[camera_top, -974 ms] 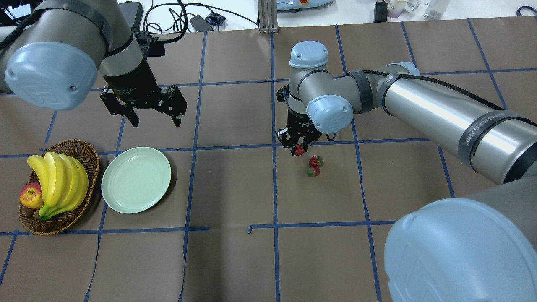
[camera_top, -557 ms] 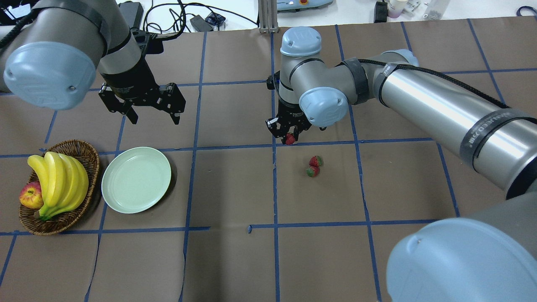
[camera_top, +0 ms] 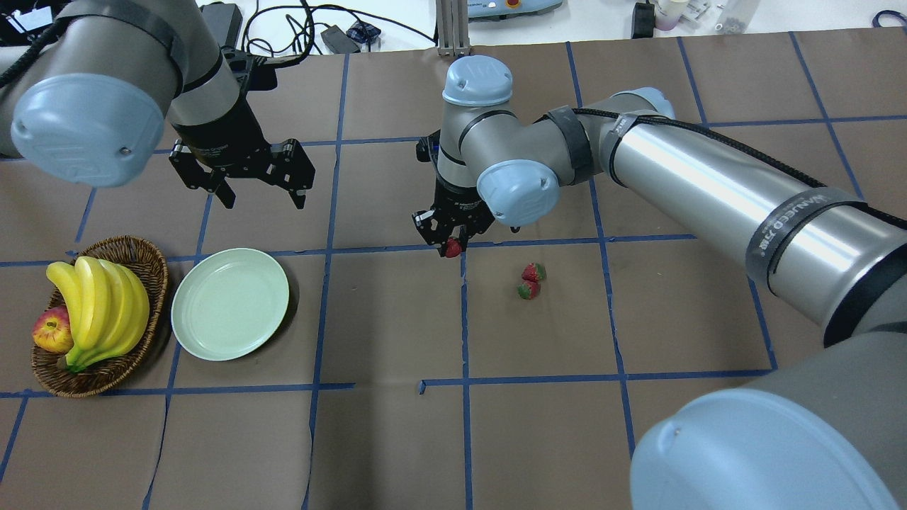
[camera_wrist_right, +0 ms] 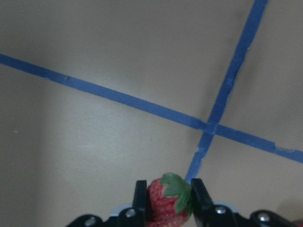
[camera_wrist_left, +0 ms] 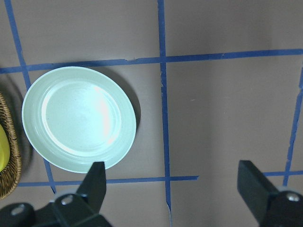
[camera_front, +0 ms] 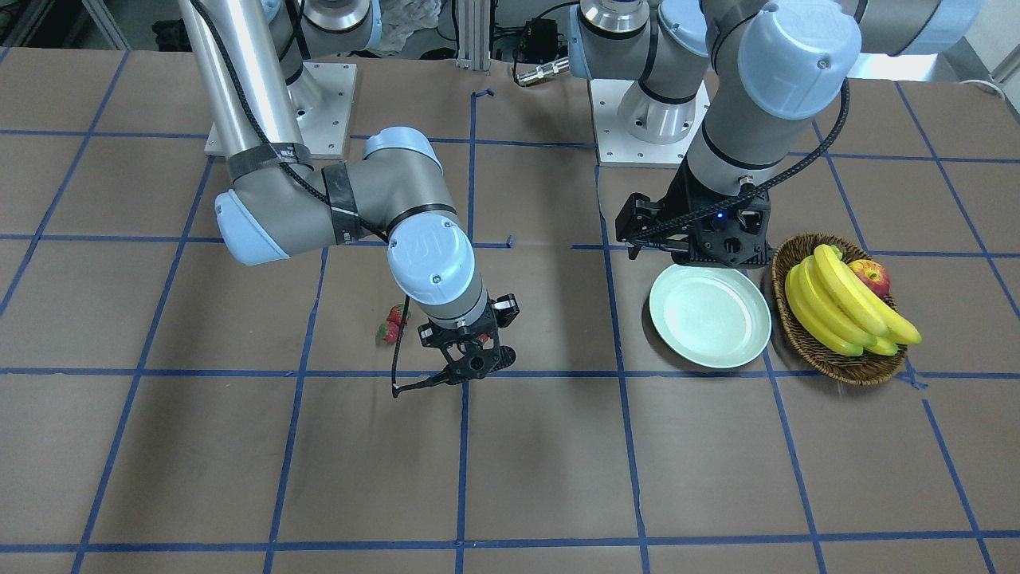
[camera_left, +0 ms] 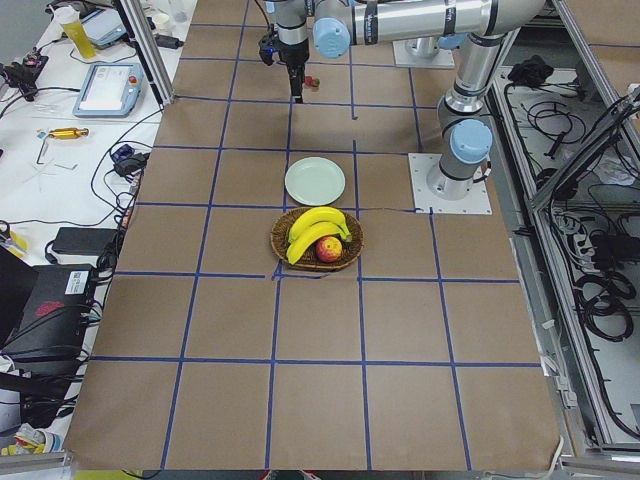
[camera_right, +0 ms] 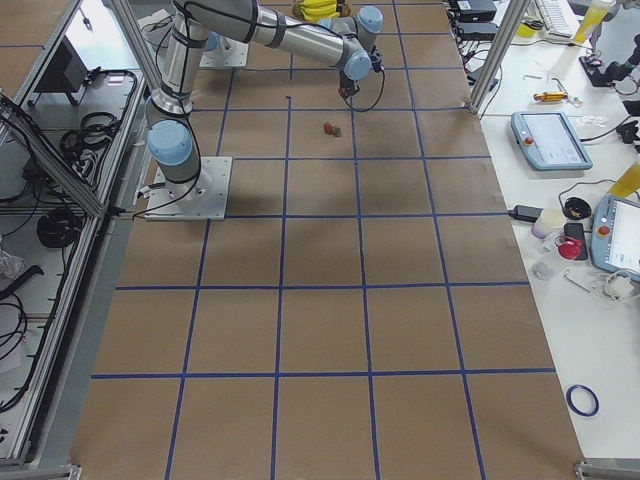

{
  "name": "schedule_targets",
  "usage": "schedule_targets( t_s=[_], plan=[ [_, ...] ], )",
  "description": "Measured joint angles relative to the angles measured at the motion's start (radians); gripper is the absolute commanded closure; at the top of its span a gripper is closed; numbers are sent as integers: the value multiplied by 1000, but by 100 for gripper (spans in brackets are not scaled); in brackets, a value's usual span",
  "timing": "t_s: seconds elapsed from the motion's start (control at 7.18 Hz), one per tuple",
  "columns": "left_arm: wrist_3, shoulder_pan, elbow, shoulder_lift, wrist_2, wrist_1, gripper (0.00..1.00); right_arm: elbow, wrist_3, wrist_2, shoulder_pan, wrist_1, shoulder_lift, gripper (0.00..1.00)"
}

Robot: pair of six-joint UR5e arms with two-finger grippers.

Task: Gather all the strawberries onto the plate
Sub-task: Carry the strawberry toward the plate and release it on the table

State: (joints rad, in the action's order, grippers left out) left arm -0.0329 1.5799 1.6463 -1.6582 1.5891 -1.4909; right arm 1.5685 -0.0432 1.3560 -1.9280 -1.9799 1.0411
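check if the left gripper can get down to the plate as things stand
Probably yes. The left gripper hangs open just beyond the bare plate with nothing between them; the right gripper, shut on a strawberry, is well aside.

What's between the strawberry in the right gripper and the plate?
Nothing visible: only bare table lies between the strawberry, clamped in the right gripper, and the empty plate. The open left gripper hovers near the plate, off that line.
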Motion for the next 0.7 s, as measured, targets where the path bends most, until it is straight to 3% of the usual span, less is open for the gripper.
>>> schedule_targets(
  t_s=[0.42,0.56,0.7],
  plan=[
    [-2,0,0,0,2,1,0,9,-35,-33,-44,-37,-43,100],
    [-1,0,0,1,2,1,0,14,-35,-38,-47,-38,-52,81],
    [-1,0,0,1,1,1,0,20,-34,-40,-49,-39,-56,48]
  ],
)
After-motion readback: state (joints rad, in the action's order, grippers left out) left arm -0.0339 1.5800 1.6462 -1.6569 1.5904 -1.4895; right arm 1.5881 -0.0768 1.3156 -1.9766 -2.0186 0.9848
